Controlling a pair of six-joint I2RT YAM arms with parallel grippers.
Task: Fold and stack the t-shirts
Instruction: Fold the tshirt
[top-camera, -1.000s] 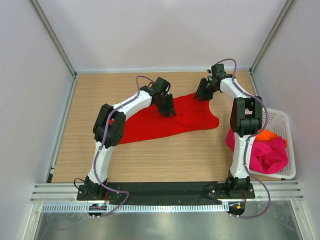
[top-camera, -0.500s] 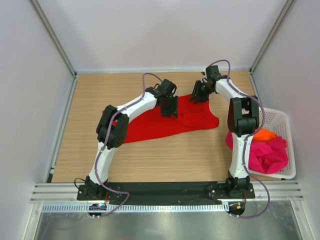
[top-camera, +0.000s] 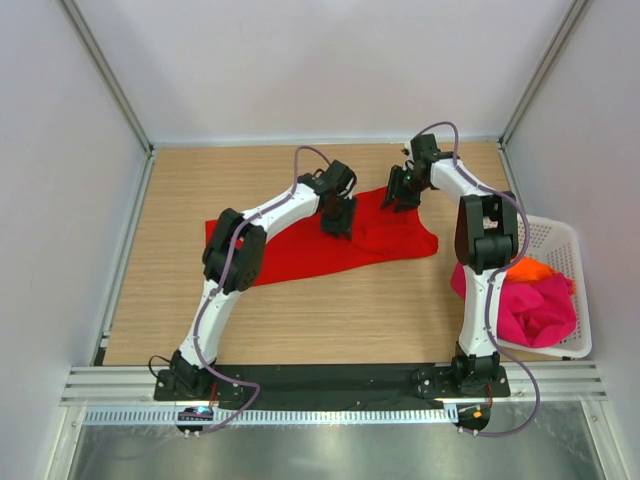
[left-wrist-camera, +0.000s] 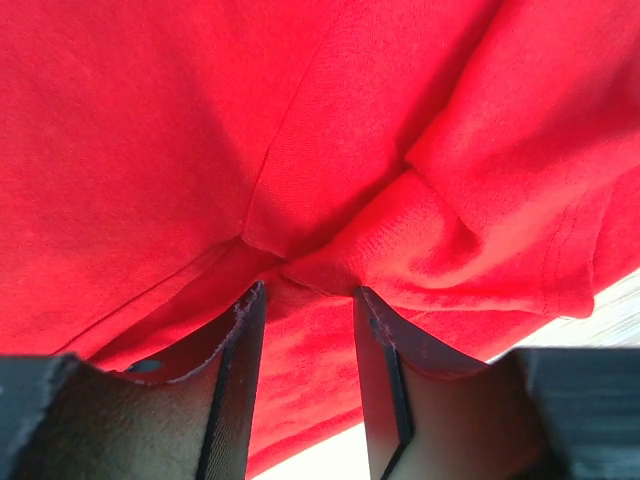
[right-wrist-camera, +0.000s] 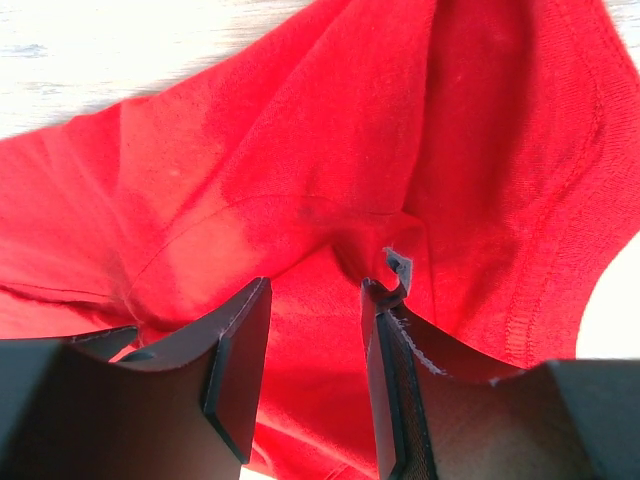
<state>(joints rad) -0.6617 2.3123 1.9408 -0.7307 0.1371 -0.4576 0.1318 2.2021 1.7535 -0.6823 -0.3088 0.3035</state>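
Your left pincer (left-wrist-camera: 305, 292) and right pincer (right-wrist-camera: 316, 285) are each open just over a puckered fold of the red t-shirt (top-camera: 380, 238), which lies rumpled on the surface (top-camera: 330, 320) beneath and between them; this looks like flattening before folding, so next close and draw both pincers apart evenly.

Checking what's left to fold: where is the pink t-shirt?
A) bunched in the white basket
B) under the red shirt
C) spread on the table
A: the pink t-shirt is heaped in the white basket at the right; only the red t-shirt lies on the table.
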